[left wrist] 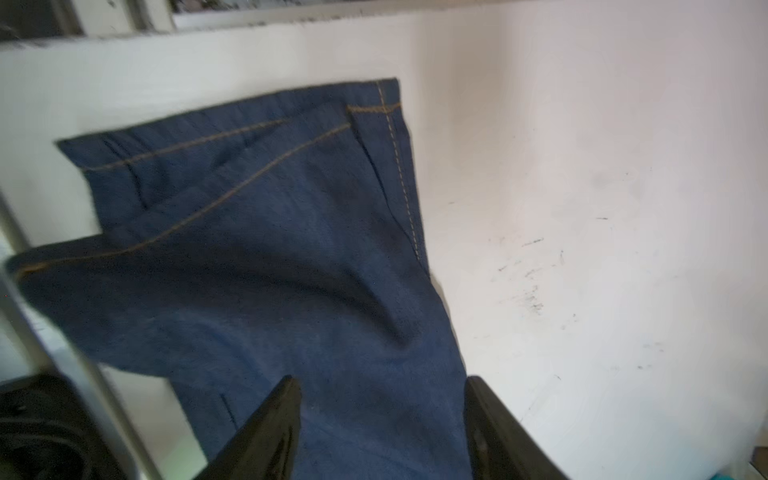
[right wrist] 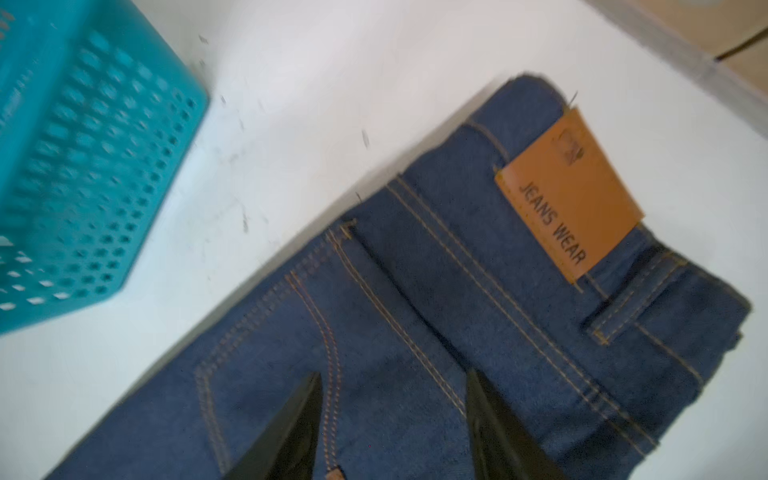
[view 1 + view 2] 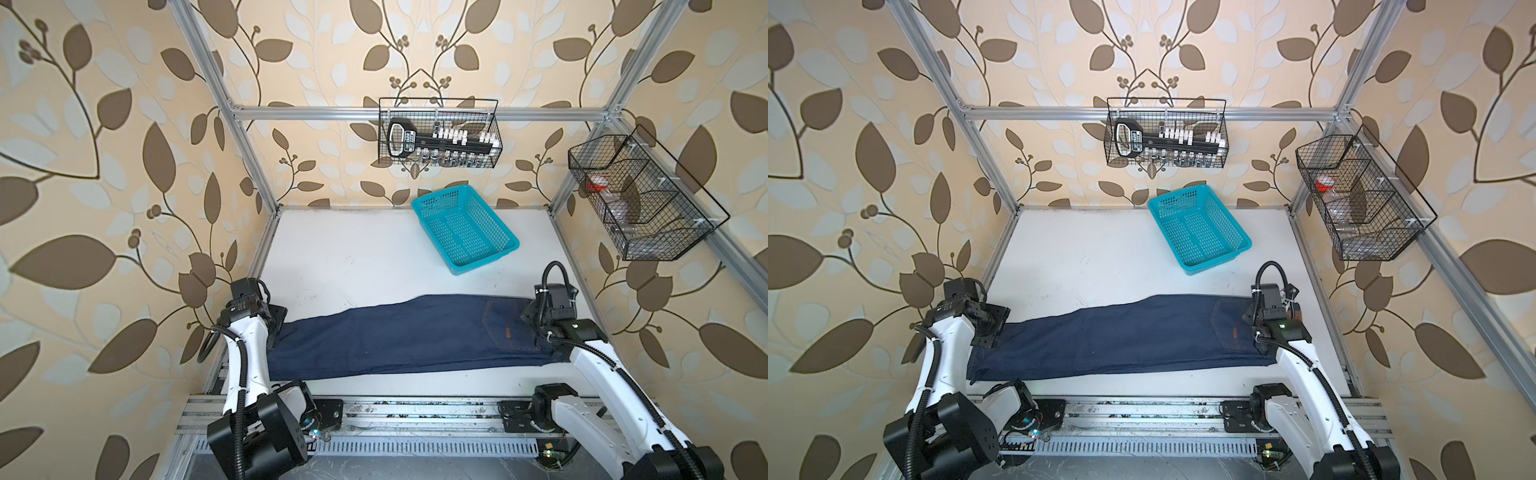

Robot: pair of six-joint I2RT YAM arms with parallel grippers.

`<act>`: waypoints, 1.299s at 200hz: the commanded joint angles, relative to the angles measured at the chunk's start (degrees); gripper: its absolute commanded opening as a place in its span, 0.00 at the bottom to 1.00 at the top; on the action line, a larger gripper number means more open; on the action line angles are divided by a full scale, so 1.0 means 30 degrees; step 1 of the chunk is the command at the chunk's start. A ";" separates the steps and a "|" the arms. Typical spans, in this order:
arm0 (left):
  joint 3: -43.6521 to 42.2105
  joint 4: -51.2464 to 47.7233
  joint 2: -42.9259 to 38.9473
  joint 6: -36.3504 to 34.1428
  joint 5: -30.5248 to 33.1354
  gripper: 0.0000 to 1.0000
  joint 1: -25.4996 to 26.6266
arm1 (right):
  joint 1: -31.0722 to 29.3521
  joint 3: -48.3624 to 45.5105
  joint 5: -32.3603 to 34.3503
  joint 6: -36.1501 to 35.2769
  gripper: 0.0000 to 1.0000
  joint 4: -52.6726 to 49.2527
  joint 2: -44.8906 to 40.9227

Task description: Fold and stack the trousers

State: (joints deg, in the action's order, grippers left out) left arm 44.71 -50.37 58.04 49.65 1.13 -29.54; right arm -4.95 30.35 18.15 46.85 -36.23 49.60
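Trousers (image 3: 407, 336): one pair, lying across the table (image 3: 353, 257) front, long axis running side to side.
Left gripper (image 1: 382, 380): hovering over the hem end, jaws apart, gripping nothing.
Right gripper (image 2: 395, 372): hovering over the waistband end, jaws apart, empty.
Basket (image 3: 432, 239): one, sitting behind, nearer the right arm.

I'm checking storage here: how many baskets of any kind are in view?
3. A turquoise plastic basket sits on the far side of the table; a black wire basket hangs on the frame at the back; a second wire basket hangs on its right side. None seems hidden.
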 commanded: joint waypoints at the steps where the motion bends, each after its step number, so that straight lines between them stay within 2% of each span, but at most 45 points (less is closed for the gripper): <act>1: 0.2255 -0.1373 -0.0655 -0.1296 0.3167 0.66 0.0208 | -0.0252 -0.0944 -0.0445 0.0547 0.56 0.0655 0.0044; 16: 0.2472 -0.0886 -0.0507 -0.1396 0.2163 0.66 0.0263 | -0.0303 -0.1190 -0.1033 0.0477 0.56 0.1208 0.0248; 33: 0.1470 -0.0387 -0.0009 -0.0186 0.0178 0.66 0.0693 | -0.0360 -0.1409 -0.1749 0.0260 0.55 0.2060 0.0613; 73: -0.0249 0.0897 0.0889 0.2192 -0.0233 0.63 0.4777 | -0.0364 -0.2001 -0.2548 0.0821 0.55 0.1992 0.1917; 111: -0.2405 0.2522 0.2277 0.3255 -0.0918 0.48 0.7417 | 0.0038 -0.2616 -0.1960 0.1466 0.56 0.1585 0.2188; 143: -0.3344 0.4082 0.4773 0.2281 -0.1121 0.35 0.8182 | 0.2282 -0.3005 -0.2328 0.0549 0.57 0.2077 0.2632; 161: -0.3426 0.4756 0.5979 0.2036 -0.1523 0.33 0.8321 | 0.3318 -0.3035 -0.2553 0.0151 0.57 0.2659 0.3115; 192: -0.3003 0.6128 0.7382 0.1670 -0.1712 0.31 0.8797 | 0.3675 -0.2575 -0.2244 0.0057 0.56 0.3561 0.3847; 225: -0.1114 0.7576 1.0836 0.0825 -0.2129 0.31 0.9790 | 0.4360 -0.1356 -0.1948 -0.0406 0.57 0.4450 0.6330; 248: 0.0906 0.7830 1.2877 -0.0881 -0.2515 0.32 0.9908 | 0.4789 -0.0081 -0.0533 -0.1472 0.57 0.4350 0.7679; 260: 0.2204 0.7381 1.3637 -0.1554 -0.2562 0.33 0.9949 | 0.5342 -0.0020 -0.0499 -0.1962 0.57 0.4801 0.7816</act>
State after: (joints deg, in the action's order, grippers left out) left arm 48.97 -36.97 91.13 51.05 -5.61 -0.21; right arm 8.64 29.91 12.23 44.51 -21.54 71.05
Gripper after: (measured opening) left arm 0.319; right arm 0.569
